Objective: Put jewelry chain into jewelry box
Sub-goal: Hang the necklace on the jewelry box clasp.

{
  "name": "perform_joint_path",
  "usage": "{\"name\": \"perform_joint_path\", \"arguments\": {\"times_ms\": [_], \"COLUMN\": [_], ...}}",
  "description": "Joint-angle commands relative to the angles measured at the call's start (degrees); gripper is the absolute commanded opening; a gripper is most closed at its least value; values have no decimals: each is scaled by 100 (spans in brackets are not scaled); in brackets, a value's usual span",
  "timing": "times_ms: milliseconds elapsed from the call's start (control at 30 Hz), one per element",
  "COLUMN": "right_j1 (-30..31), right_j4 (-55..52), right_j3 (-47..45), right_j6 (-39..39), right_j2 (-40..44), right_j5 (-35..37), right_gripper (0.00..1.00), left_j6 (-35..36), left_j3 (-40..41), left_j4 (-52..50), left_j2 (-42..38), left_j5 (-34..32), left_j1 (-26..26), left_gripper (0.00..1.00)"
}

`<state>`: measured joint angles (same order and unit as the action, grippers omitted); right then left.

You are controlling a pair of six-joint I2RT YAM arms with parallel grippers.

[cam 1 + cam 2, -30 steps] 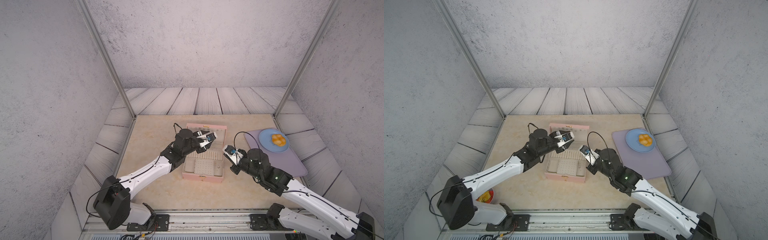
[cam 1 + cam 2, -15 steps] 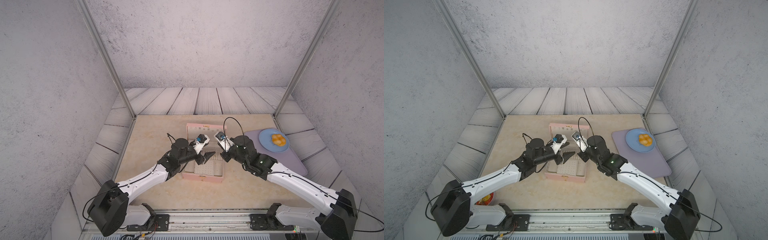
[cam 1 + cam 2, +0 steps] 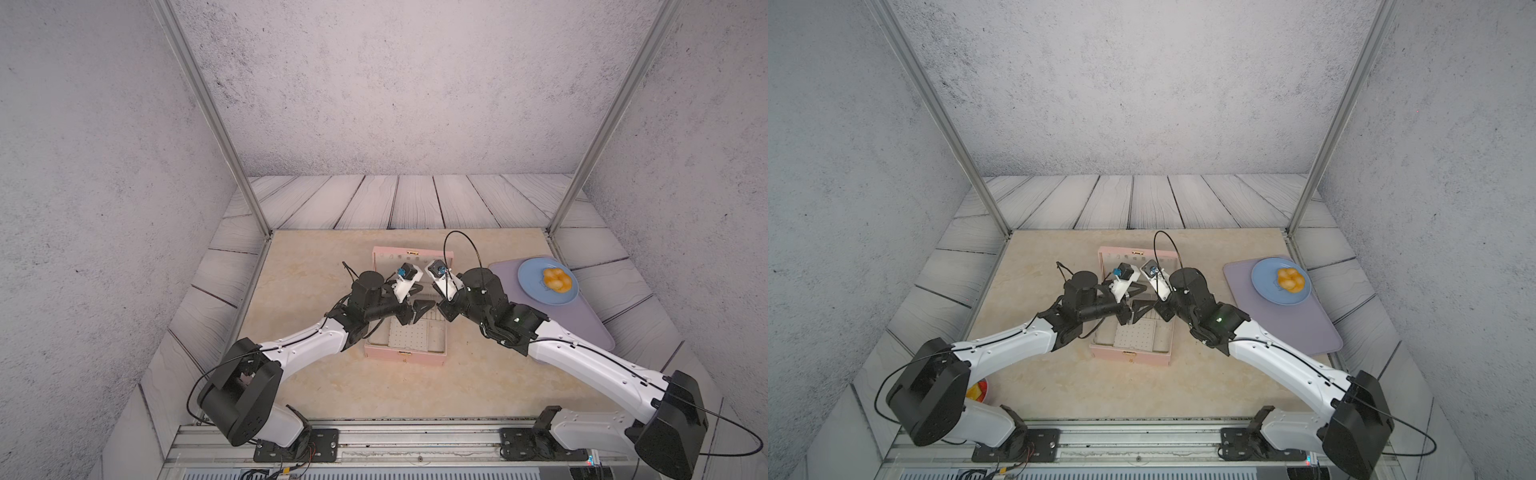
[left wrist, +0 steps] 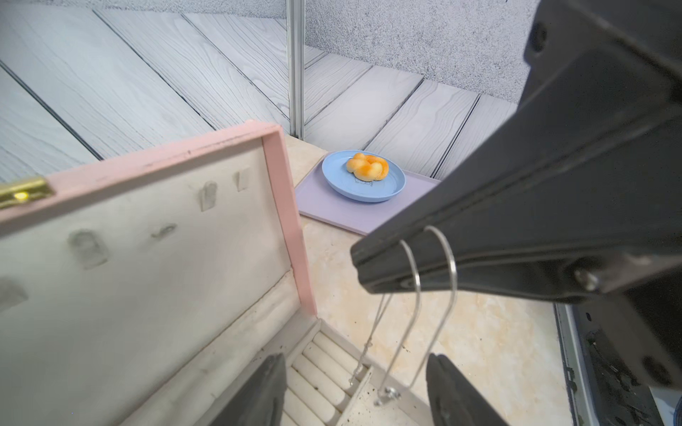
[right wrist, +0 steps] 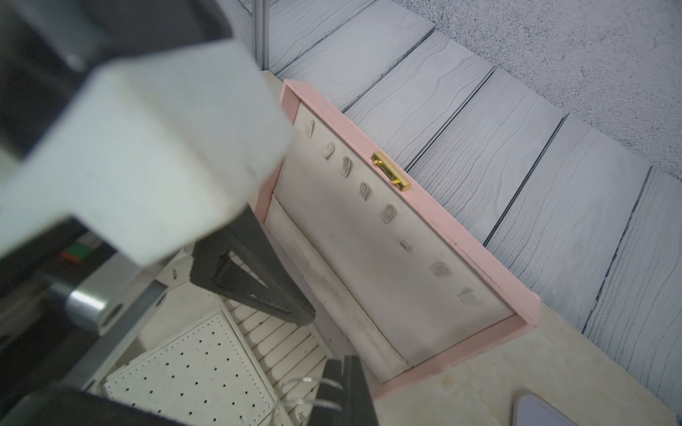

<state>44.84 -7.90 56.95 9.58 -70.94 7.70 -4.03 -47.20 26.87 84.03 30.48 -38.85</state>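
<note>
Since a second ago the right arm (image 3: 582, 357) has swung in from the table (image 3: 332, 395) just beside the box (image 3: 405, 358) and now reaches over its right side. The left arm (image 3: 307, 340) has drawn back from the lid (image 3: 386, 259) to over the tray. Both arms stretch forward from the near rail, their wrists meeting above the box.

The left jaws stand partly open and hold nothing. In the left wrist view the chain (image 4: 418, 295) hangs between their two fingers. The right jaws are pinched shut on the chain. Two loops lie over them, and the strands drop toward the ring rolls and the compartment beside them. Whether the low end touches the lining I cannot tell.

Behind, the lid stands open. Farther right, a bun (image 3: 557, 279) sits on a blue plate (image 3: 536, 291) on a lilac mat (image 3: 582, 328).
</note>
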Motion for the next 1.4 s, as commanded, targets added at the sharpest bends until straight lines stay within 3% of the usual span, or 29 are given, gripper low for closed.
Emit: {"name": "perform_joint_path", "arguments": {"times_ms": [0, 100, 300, 667, 967, 1367], "right_j1": [20, 17, 23, 16, -33, -502], "right_j4": [8, 9, 25, -5, -102, -93], "right_j3": [202, 224, 238, 433, 971, 1418], "right_j6": [-80, -88, -120, -299, -803, -1757], "right_j2": [-77, -103, -118, -446, -1146, -1789], "right_j5": [-11, -16, -37, 130, 394, 19], "right_gripper": [0, 0, 0, 0, 0, 0], "left_j6": [-183, -244, -291, -550, -532, -535], "left_j3": [-113, -75, -121, 45, -536, -1386], "left_j4": [375, 534, 609, 934, -63, -1121], "left_j2": [92, 157, 314, 344, 282, 761], "left_j5": [256, 241, 167, 122, -11, -257], "left_j1": [18, 18, 23, 248, 718, 779], "left_gripper": [64, 60, 34, 1, 0, 0]}}
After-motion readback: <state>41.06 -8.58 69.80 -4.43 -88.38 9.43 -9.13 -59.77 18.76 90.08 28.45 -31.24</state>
